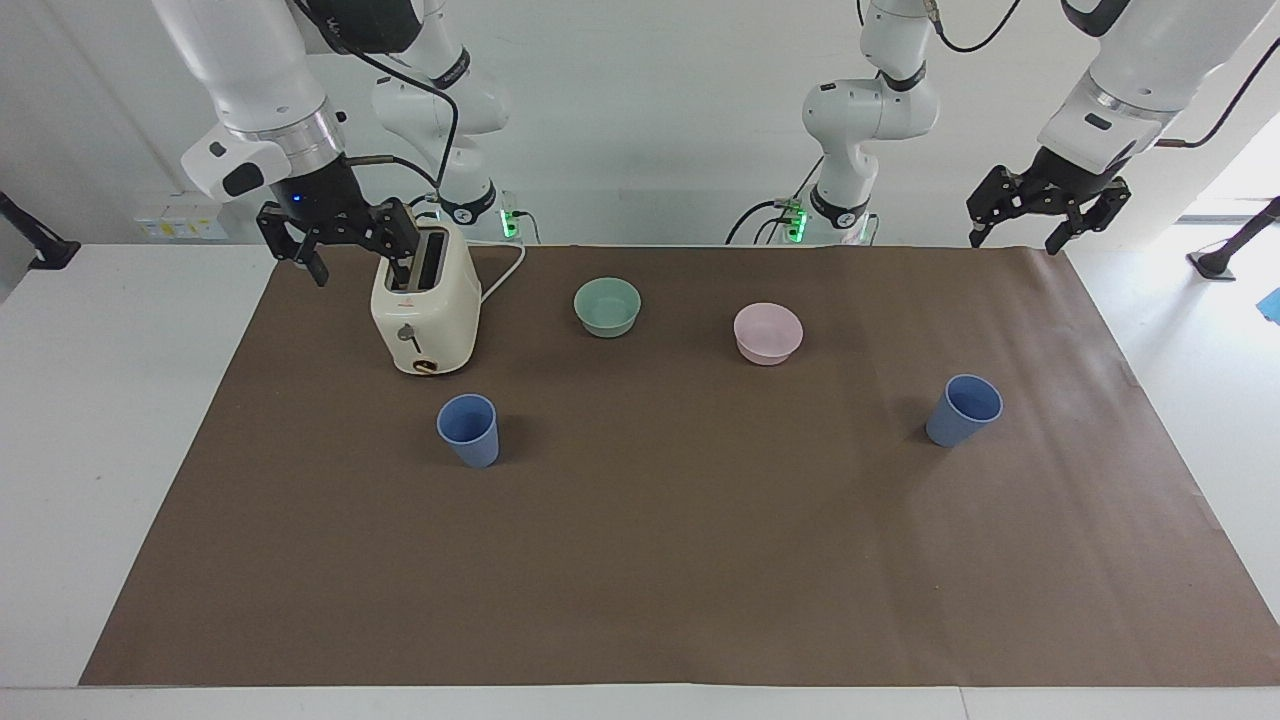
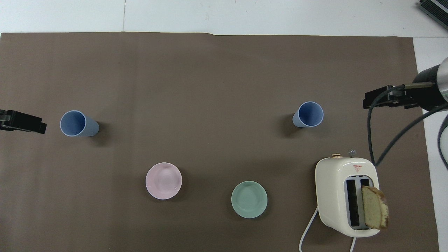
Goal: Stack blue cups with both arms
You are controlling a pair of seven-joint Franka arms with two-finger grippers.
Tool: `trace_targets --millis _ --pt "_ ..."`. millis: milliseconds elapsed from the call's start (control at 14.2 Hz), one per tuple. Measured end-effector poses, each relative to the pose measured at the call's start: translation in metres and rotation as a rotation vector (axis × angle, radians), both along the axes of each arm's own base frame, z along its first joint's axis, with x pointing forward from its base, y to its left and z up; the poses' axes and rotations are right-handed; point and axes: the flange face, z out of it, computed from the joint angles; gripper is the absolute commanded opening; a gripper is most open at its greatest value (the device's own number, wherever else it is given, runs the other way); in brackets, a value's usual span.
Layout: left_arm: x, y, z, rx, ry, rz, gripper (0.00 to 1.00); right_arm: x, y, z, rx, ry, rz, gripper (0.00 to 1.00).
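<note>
Two blue cups stand upright and apart on the brown mat. One cup [image 1: 468, 430] [image 2: 308, 114] is toward the right arm's end, farther from the robots than the toaster. The other cup [image 1: 965, 410] [image 2: 77, 123] is toward the left arm's end. My right gripper [image 1: 360, 262] is open and empty, raised beside the toaster's top; part of it shows in the overhead view [image 2: 379, 98]. My left gripper [image 1: 1020, 232] is open and empty, raised over the left arm's end of the mat; its tip shows in the overhead view [image 2: 24, 122]. Neither gripper touches a cup.
A cream toaster [image 1: 425, 310] [image 2: 344, 196] holds a bread slice [image 2: 374, 208] in one slot. A mint-green bowl [image 1: 607, 306] [image 2: 249, 199] and a pink bowl [image 1: 768, 333] [image 2: 163, 180] sit nearer the robots than the cups. Two smaller white arms [image 1: 860, 120] stand at the back.
</note>
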Motion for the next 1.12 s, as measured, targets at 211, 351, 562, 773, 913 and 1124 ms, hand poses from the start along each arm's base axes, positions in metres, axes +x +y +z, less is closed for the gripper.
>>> trace_targets --millis 211,351,562,773,913,1124 --pt "0.0 -0.0002 -0.0004 -0.002 0.001 0.0 1.0 0.0 0.0 0.0 0.0 0.0 0.0 1.0" --pt "0.0 -0.0002 -0.0006 -0.002 0.001 0.0 1.0 0.0 0.0 0.0 0.0 0.0 0.0 1.0" --pt "0.0001 -0.0002 -0.0009 -0.002 0.002 0.002 1.0 0.0 0.0 0.0 0.0 0.0 0.0 1.0" --pt "-0.0003 0.0002 -0.0015 -0.002 0.003 0.007 1.0 0.0 0.0 0.0 0.0 0.0 0.0 1.0" --pt "-0.0012 0.0003 -0.0035 -0.002 0.006 0.015 1.0 0.0 0.0 0.0 0.0 0.0 0.0 1.0" --pt "-0.0043 0.0004 -0.0085 -0.002 -0.004 0.034 1.0 0.0 0.0 0.0 0.0 0.0 0.0 1.0"
